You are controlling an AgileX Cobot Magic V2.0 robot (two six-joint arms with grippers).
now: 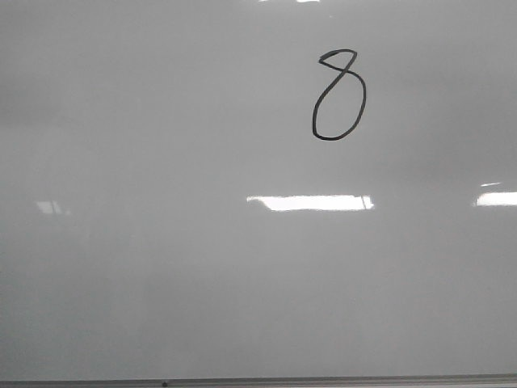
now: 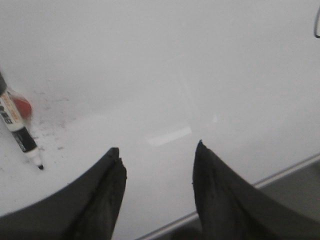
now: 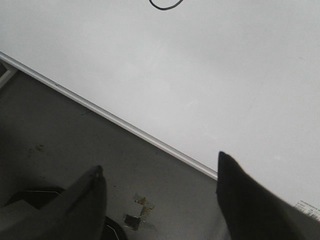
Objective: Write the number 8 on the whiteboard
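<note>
**Figure drawn; both hands empty**

Left hand (image 2: 157, 155) open, gripping nothing, over whiteboard (image 2: 165, 65); marker (image 2: 20, 132) lying on board nearby. Right hand (image 3: 160, 172) open above board's edge strip (image 3: 115, 120). Farther up: number 8 (image 1: 338, 95), right of centre.

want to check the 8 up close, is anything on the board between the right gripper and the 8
Nothing visible. In the right wrist view the right gripper is open and empty over the whiteboard's edge strip, and only bare board lies between it and the number 8. The front view shows just the 8 and light reflections.
</note>
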